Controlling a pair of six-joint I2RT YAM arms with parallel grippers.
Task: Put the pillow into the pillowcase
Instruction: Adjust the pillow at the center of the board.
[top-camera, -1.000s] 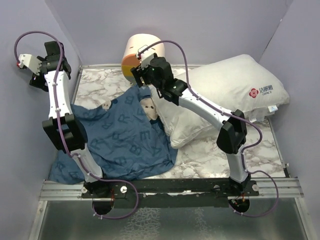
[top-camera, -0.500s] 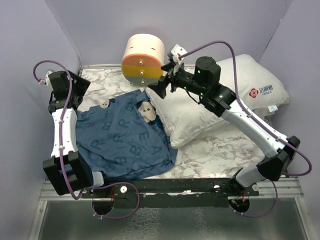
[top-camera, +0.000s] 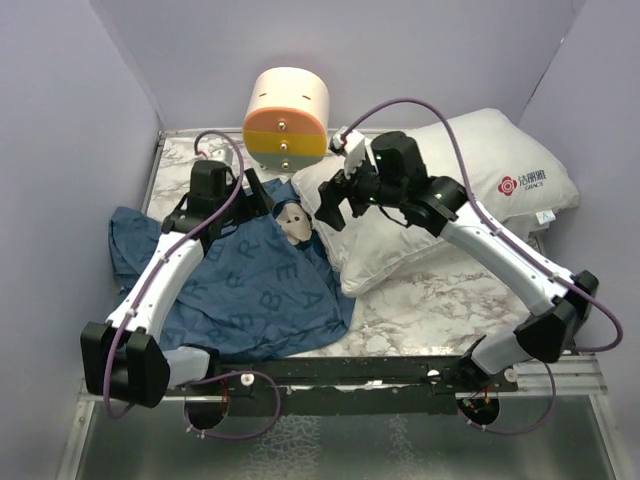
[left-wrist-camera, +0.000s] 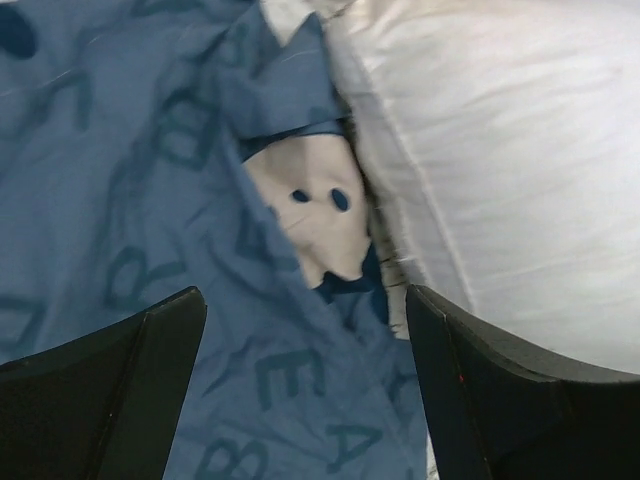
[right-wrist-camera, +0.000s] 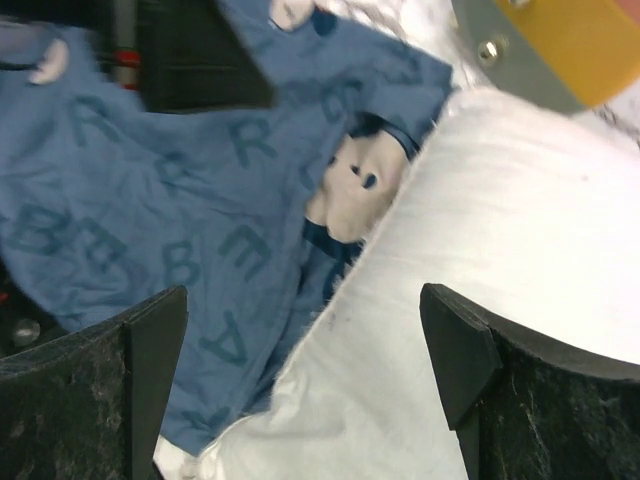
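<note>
The white pillow (top-camera: 450, 190) lies at the right, its label end far right. Its left end overlaps the blue pillowcase (top-camera: 250, 290), which lies spread flat at the left with a mouse face (top-camera: 293, 222) by the pillow's edge. My left gripper (top-camera: 255, 195) is open and empty above the pillowcase's far edge; its wrist view shows the pillowcase (left-wrist-camera: 120, 180), the face (left-wrist-camera: 315, 210) and the pillow (left-wrist-camera: 520, 170) below the gripper (left-wrist-camera: 305, 400). My right gripper (top-camera: 330, 205) is open and empty over the pillow's left end, above the pillow (right-wrist-camera: 500, 250) and the pillowcase (right-wrist-camera: 150, 200) in its wrist view (right-wrist-camera: 305, 390).
A cream-and-orange cylinder (top-camera: 287, 115) stands at the back middle, just behind both grippers, and shows in the right wrist view (right-wrist-camera: 560, 40). Purple walls close in the left, back and right. The marble table (top-camera: 430, 300) shows in front of the pillow. A metal rail (top-camera: 350, 375) runs along the near edge.
My left arm has swung from the left wall to the middle, over the pillowcase's far edge. My right gripper has moved level toward the pillow's left end.
</note>
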